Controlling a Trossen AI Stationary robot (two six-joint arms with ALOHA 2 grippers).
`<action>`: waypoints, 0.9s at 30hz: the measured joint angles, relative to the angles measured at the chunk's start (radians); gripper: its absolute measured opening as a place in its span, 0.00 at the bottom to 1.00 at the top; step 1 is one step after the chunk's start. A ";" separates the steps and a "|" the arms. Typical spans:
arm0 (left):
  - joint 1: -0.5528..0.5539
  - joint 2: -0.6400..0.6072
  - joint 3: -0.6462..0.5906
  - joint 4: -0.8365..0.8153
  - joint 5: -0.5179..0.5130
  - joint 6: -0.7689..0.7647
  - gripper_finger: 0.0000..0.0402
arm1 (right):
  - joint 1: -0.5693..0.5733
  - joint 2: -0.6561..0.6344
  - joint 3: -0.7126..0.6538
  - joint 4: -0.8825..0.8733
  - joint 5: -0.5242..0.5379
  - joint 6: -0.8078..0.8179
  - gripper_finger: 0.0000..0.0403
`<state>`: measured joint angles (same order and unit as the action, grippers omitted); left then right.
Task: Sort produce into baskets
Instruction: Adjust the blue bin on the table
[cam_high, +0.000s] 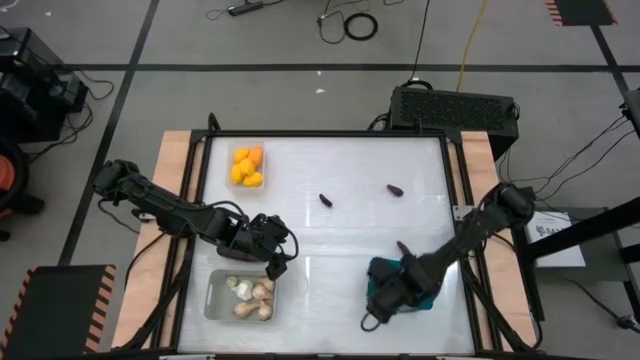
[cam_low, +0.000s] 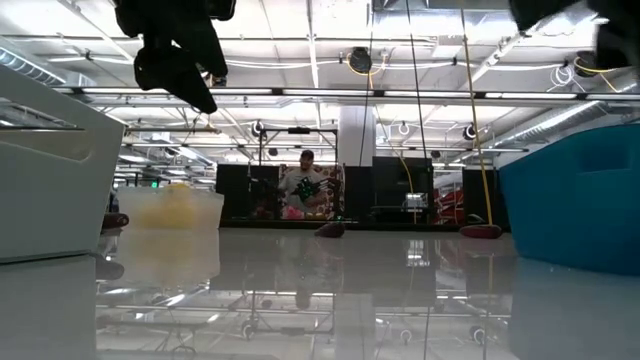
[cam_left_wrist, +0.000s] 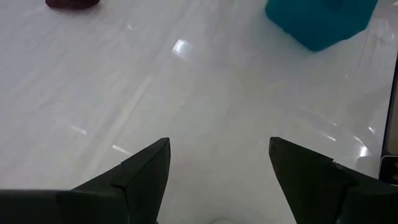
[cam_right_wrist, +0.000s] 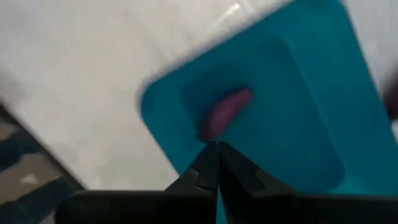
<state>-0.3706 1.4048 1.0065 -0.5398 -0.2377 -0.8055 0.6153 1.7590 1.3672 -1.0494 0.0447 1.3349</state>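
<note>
Right gripper (cam_right_wrist: 217, 149) pinched shut, empty, over teal basket (cam_right_wrist: 298, 124) with eggplant (cam_right_wrist: 225, 112) inside. Left gripper (cam_left_wrist: 217, 168) wide, nearer loose eggplant (cam_high: 326, 199).

1. From above, the right arm hides most of your teal basket (cam_high: 377, 270).
2. The eggplant (cam_right_wrist: 225, 112) inside it looks blurred.
3. Another eggplant (cam_left_wrist: 71, 3) is cut off at the left wrist view's edge.
</note>
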 joint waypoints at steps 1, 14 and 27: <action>0.000 0.000 0.000 -0.001 -0.001 0.000 0.69 | 0.013 0.009 0.000 -0.019 0.004 0.028 0.00; 0.005 -0.001 0.000 -0.001 -0.014 0.059 0.69 | 0.157 0.095 0.000 -0.032 0.006 0.283 0.00; 0.005 -0.001 0.000 0.000 -0.014 0.079 0.69 | 0.233 0.099 0.000 0.066 0.006 0.471 0.00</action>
<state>-0.3660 1.4040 1.0065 -0.5397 -0.2518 -0.7265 0.8487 1.8580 1.3670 -0.9834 0.0509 1.8061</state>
